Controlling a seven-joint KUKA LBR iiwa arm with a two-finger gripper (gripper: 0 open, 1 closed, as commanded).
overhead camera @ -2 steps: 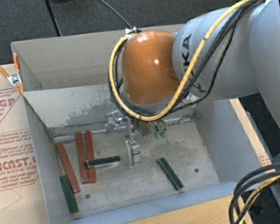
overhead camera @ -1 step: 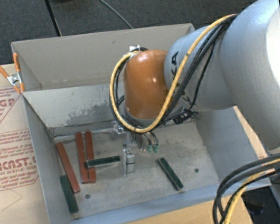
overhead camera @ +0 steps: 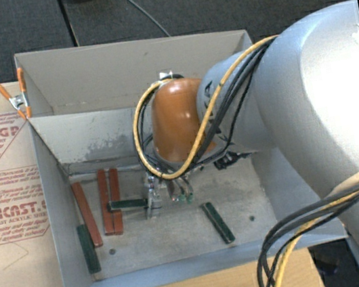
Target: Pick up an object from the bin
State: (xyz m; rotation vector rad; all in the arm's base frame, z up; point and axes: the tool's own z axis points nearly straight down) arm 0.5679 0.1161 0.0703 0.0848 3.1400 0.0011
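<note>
Grey metal bin (overhead camera: 183, 242), pincer (overhead camera: 154, 202) beside a dark green stick (overhead camera: 127, 204) lying across red sticks (overhead camera: 103, 187); spread or pressed, cannot tell

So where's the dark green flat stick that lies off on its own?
The dark green flat stick lies slanted on the grey bin's floor, lower right of the gripper in the camera view, apart from the reddish-brown sticks at left.

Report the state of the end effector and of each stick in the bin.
short green stick: flat, crosswise, reaching the red-brown pair.
red-brown pair: flat, side by side.
long red-brown stick: flat, tilted.
left green stick: flat, leftmost.
right green stick: flat, lying apart.
end effector: low, at the short green stick's right end.
</note>
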